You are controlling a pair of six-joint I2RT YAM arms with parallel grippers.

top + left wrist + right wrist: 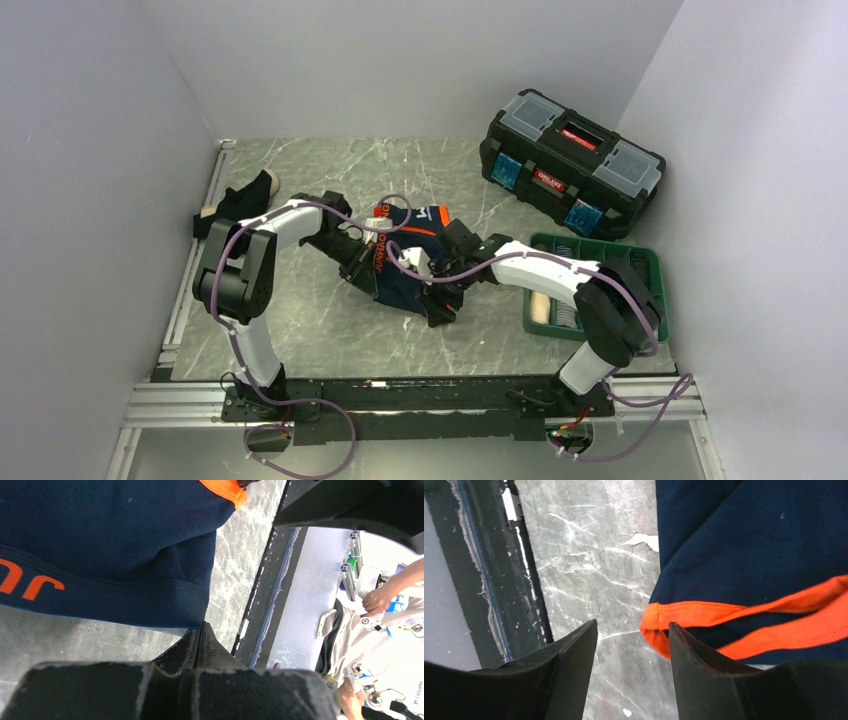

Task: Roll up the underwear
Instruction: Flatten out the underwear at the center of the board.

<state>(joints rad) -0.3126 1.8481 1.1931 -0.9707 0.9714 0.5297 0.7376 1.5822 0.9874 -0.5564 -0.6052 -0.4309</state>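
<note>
1. Your navy underwear (398, 285) with the orange lettering lies flat on the marble table (300, 330), roughly midway between the two arms and not rolled yet
2. Your left gripper (201, 630) is fully closed, its two fingers pressed together. The tips sit right at the edge of the lettered waistband; from the wrist view you cannot tell whether any cloth is pinched between them
3. Your right gripper (631, 630) stands partly open over the near right side of the same garment, with nothing clamped. The corner of the orange-trimmed hem (659, 617) reaches into the gap between the fingers, close to one finger, with bare marble under the rest of the gap
4. A second pair, the black underwear (240, 200) with a tan band, lies well apart at the far left of the table, behind your left arm
5. The black toolbox (570, 165) sits at the far right, and the green tray (640, 262) is just in front of it, beside your right arm
</note>
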